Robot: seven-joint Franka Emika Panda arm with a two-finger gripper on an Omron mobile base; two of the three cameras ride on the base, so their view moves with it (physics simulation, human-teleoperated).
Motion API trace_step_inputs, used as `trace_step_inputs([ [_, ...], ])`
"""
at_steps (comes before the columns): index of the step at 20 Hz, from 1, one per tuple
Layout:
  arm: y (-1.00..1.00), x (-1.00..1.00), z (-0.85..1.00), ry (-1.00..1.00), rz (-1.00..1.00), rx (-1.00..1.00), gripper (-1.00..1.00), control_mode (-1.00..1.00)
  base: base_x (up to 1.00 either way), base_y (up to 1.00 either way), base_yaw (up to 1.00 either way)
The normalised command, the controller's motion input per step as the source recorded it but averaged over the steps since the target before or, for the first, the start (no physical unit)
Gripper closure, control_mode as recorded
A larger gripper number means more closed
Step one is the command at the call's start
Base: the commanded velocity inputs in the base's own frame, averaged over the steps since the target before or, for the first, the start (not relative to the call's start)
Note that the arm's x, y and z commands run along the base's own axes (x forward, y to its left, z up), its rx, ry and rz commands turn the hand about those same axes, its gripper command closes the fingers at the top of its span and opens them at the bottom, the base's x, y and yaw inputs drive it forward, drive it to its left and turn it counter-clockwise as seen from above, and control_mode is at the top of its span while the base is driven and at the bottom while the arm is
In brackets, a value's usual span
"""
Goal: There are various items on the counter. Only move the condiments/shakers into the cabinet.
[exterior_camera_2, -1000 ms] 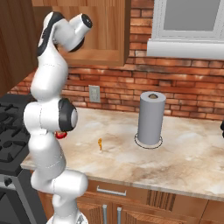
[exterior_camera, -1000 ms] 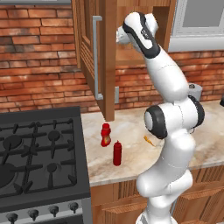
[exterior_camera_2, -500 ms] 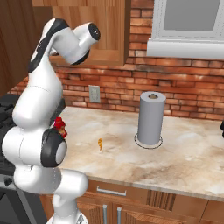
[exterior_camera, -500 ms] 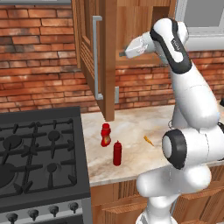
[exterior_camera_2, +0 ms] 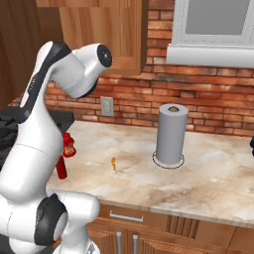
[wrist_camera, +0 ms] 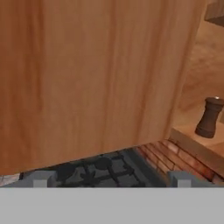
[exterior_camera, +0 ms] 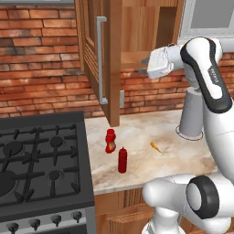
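The gripper point(exterior_camera: 142, 66) hangs high in front of the open cabinet point(exterior_camera: 137, 32), its fingers spread apart and holding nothing. Ahead and to the right of the fingertips, the brown shaker point(wrist_camera: 210, 117) stands upright on the cabinet shelf. Far below the fingers, the curvy red bottle point(exterior_camera: 110, 140) and slim red bottle point(exterior_camera: 122, 160) stand on the counter point(exterior_camera: 137, 132), with the orange piece point(exterior_camera: 155, 147) near them.

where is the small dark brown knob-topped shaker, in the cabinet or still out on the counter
In: the small dark brown knob-topped shaker stands upright on the reddish-brown wooden cabinet's shelf, beyond its open door.
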Motion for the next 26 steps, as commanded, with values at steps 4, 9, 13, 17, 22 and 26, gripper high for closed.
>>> trace_step_inputs([
  [4,-0.27,-0.79,-0.38,0.00,0.12,0.00,-1.00,-1.00,0.00,0.00,0.00],
  [9,-0.21,-0.47,-0.58,0.01,0.15,-0.01,-1.00,-1.00,0.00,0.00,0.00],
  [13,-0.18,-0.35,-0.61,0.00,0.17,0.00,-1.00,-1.00,0.00,0.00,0.00],
  [17,-0.13,-0.27,-0.60,0.01,0.18,0.00,-1.00,-1.00,0.00,0.00,0.00],
  [22,-0.03,-0.15,-0.60,0.04,0.17,0.00,-1.00,-1.00,0.00,0.00,0.00],
  [26,0.00,-0.08,-0.55,0.05,0.15,0.00,-1.00,-1.00,0.00,0.00,0.00],
])
